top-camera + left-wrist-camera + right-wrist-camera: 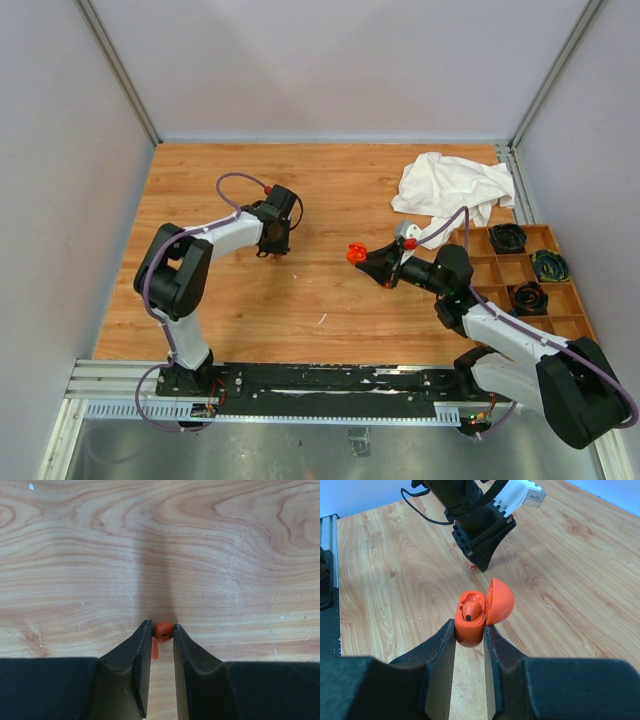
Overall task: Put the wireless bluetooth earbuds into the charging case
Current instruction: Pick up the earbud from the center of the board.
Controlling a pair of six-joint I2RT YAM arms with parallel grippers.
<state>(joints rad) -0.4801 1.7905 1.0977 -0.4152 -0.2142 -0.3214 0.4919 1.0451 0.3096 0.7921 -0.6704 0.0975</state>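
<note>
A wooden table [330, 180] carries a crumpled white cloth [450, 185] at 1 o'clock and an orange divider tray [500, 268] at 3 o'clock, with dark coiled items in some compartments. Near centre, the right gripper [469, 626] is clamped tight on the base of an orange-red charging case [470, 634]. The case's lid stands open, and one earbud [471, 611] is seated inside. At 9 o'clock from the case and apart from it, the left gripper [163, 628] points down at the wood. Its jaws are almost closed, around but not gripping the round head of a second earbud [163, 631], tiny and orange-red, at the table surface.
</note>
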